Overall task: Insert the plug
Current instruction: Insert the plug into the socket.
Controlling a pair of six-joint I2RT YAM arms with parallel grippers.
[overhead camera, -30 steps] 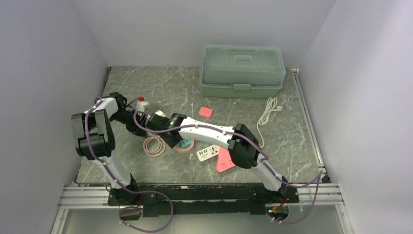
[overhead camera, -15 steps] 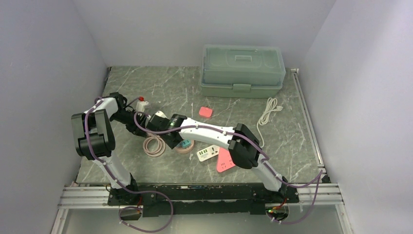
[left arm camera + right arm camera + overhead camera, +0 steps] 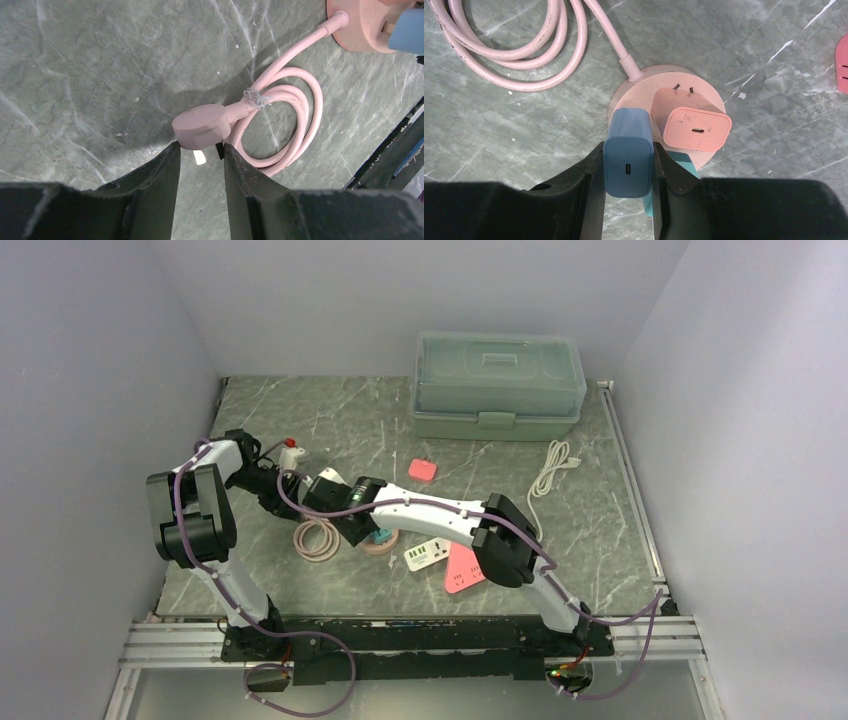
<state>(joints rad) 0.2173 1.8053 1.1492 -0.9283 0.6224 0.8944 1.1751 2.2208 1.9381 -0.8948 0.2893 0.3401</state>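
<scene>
A pink plug [image 3: 200,127] with metal prongs ends a coiled pink cable [image 3: 300,120] that runs to a round pink socket base [image 3: 639,95]. My left gripper [image 3: 200,147] is part open with the plug's body at the very fingertips, its prongs showing between the jaws. The right gripper [image 3: 628,147] is shut on a blue charger [image 3: 628,170] standing over the base's near edge. A pink charger [image 3: 696,125] sits on the base beside it. In the top view the left gripper [image 3: 288,490] and right gripper [image 3: 362,528] flank the coil [image 3: 317,538].
A teal block [image 3: 684,160] lies under the right fingers. A white power strip [image 3: 425,554], a pink flat piece [image 3: 462,568], a small pink square [image 3: 423,469], a white cable [image 3: 550,475], a small white-and-red object [image 3: 291,453] and a green lidded box [image 3: 497,385] are on the marble table.
The left jaws have narrowed slightly. Both arms have barely moved.
</scene>
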